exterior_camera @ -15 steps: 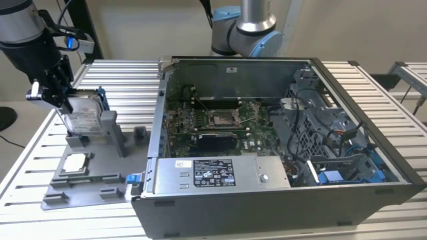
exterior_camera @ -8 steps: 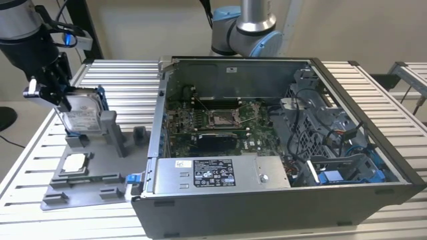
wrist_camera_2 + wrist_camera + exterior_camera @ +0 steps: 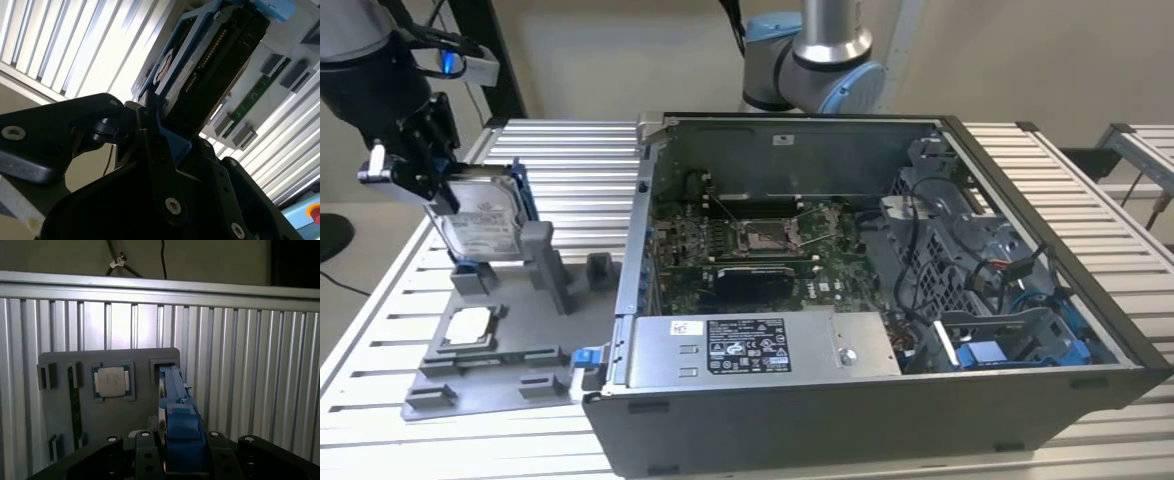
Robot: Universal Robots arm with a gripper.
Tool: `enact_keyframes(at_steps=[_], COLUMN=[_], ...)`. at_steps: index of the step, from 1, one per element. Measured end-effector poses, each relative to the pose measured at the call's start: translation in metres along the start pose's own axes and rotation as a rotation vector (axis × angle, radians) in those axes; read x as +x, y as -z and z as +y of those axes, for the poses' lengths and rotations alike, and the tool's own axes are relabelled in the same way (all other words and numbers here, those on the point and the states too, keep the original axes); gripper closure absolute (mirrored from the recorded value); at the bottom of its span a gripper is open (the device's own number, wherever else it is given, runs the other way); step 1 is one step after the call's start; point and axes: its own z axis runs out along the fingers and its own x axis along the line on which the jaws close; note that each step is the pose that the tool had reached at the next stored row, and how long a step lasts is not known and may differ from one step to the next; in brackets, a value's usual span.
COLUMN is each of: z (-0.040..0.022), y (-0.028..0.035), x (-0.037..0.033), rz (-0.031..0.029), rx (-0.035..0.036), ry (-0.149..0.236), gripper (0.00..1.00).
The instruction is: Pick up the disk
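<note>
One disk [image 3: 491, 222], standing on edge, is clamped tight in my hand [image 3: 440, 192] at the exterior view's left. Its lower end is at the upright slot of the grey fixture [image 3: 520, 338] on the table [image 3: 1081, 170]; I cannot tell whether it is clear of the slot. A small square chip [image 3: 470, 325] lies in a fixture pocket nearby. The open computer case [image 3: 854, 430] stands just beside the fixture.

Exterior view high over table [image 3: 1067, 180]; both wrist views close on disk [image 3: 215, 60]
</note>
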Motion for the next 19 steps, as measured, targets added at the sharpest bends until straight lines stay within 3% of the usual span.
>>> enact_keyframes(at_steps=[5,15,19], z=[0.0003,-0.0002,-0.0004], y=[0.0151,0.0481,0.0581], x=[-0.0016,-0.0049,-0.0060], rz=[0.0002,0.0005,0.0006], rx=[0.0137,0.0305,0.0414], ry=[0.001,0.003,0.004], gripper=[1.00,1.00,1.00])
